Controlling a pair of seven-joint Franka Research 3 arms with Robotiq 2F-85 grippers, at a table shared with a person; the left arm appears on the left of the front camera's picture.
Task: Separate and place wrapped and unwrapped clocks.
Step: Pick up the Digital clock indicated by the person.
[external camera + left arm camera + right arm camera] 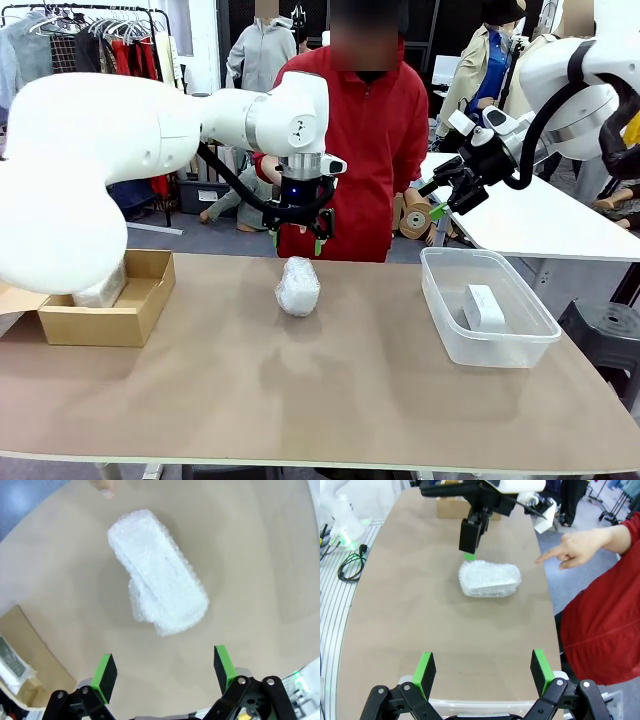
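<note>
Table [300,390]: tan, bearing all below.
Cardboard box [110,322]: left side; white wrapped lump [100,290] inside, probably a clock, half hidden by the arm.
Clear bin [500,350]: right side; holds bare white clock [484,307].
Left gripper [297,243]: jaws wide, empty, just above bubble-wrapped clock [298,287].
Right gripper [432,198]: wide, empty, raised far right.
Bubble-wrapped clock: table centre, toward far edge.
Person's hand [577,550]: pointing, beside far edge.

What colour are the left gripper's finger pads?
Bright green pads, clearest in the left wrist view.
</note>
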